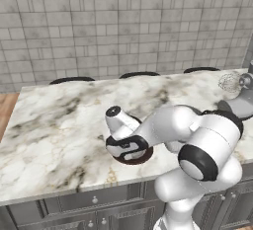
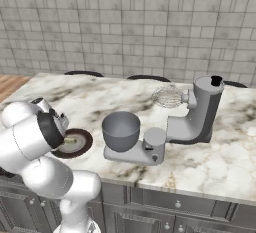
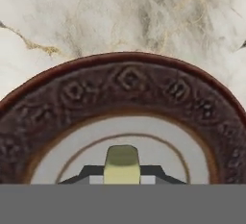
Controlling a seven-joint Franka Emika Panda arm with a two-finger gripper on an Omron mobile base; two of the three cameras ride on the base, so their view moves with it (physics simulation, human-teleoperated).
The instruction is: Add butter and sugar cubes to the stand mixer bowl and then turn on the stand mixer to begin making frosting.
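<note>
Marble counter under everything; stand mixer well off to the side of the hand, head tilted back, leaving stand mixer bowl open for loading. Directly beneath the hand, brown plate. Hand pinching butter, low over plate's centre, seemingly ready for lifting.

The butter is pale yellow-green, and it sits on a plate whose dark brown rim carries an embossed ring of round and diamond motifs around a light grey centre circled by thin brown lines. The counter is white marble veined in grey, brown and gold over dark grey cabinet fronts, and the wall behind it is grey-beige brick-laid tile. The stand mixer is grey-silver with a dark top end, a light grey base and a wire whisk, and the stand mixer bowl is plain grey metal.
</note>
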